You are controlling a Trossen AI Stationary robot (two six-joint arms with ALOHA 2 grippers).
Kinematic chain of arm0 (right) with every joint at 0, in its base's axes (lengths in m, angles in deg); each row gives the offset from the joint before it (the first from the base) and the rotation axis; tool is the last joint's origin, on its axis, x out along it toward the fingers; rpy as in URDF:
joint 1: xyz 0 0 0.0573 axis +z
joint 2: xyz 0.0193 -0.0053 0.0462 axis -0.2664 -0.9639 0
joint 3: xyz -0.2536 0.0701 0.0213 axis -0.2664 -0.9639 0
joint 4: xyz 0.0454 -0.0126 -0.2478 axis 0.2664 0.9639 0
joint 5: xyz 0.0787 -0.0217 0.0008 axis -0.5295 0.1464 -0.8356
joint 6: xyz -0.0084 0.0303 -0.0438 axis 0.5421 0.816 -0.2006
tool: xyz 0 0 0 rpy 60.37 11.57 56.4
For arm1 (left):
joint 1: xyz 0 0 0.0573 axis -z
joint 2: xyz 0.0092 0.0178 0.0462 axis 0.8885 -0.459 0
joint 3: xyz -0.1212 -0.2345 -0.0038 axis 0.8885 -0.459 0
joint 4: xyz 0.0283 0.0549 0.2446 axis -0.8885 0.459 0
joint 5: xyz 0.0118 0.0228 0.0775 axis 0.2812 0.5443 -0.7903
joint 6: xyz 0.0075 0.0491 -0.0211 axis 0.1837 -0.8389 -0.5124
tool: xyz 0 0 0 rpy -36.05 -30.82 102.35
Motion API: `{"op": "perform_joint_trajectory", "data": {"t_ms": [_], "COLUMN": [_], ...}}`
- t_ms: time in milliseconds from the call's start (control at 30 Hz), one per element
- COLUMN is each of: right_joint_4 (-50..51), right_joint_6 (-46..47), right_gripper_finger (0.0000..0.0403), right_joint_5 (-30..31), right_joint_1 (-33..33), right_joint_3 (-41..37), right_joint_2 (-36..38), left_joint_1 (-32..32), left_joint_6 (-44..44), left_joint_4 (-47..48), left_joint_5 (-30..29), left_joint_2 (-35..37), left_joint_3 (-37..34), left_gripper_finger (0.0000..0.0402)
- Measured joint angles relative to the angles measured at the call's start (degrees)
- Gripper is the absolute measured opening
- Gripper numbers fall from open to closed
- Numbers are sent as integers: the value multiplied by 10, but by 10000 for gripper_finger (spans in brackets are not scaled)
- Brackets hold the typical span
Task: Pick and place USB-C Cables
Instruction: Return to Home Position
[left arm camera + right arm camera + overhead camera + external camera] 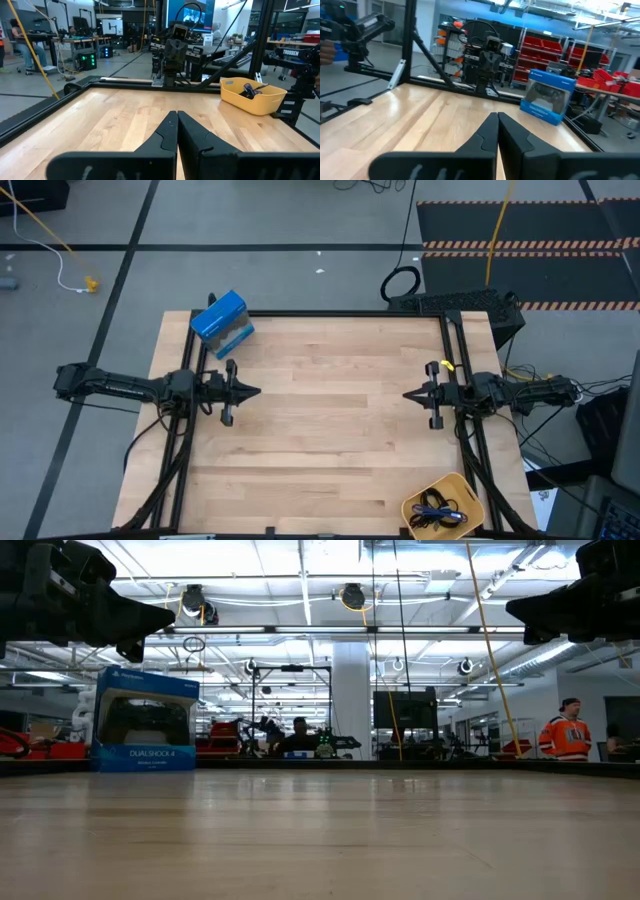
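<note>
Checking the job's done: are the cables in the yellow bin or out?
In: the cables lie tangled inside the bin.

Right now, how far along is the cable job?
Done: the USB-C cables lie in the yellow bin. In hand: nothing; the left claw and right claw are shut and empty, apart above the table. Remaining: no cable shows on the table, only the blue box.

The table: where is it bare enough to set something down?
The table is bare across its middle, between the shut left gripper and shut right gripper. Taken: the corner behind the left gripper holds the blue box; the opposite corner holds the yellow bin with cables.
</note>
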Motion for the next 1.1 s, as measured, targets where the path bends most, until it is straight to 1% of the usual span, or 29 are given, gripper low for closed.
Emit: {"op": "perform_joint_trajectory", "data": {"t_ms": [167,267,400,567,1100], "right_joint_4": [12,10,11,26,36], "right_joint_6": [-5,-16,-7,13,52], "right_gripper_finger": [0,0,0,0,0], "right_joint_5": [7,0,-1,-30,-31], "right_joint_1": [-42,-72,-99,-107,-107], "right_joint_3": [0,0,0,0,0], "right_joint_2": [0,0,0,-1,-1], "left_joint_1": [0,0,0,0,0], "left_joint_6": [1,1,1,-5,-9], "left_joint_4": [0,0,0,0,0], "left_joint_5": [0,0,0,0,0], "left_joint_2": [0,0,0,0,0], "left_joint_3": [0,0,0,0,0], "left_gripper_finger": [3,3,3,3,3]}}
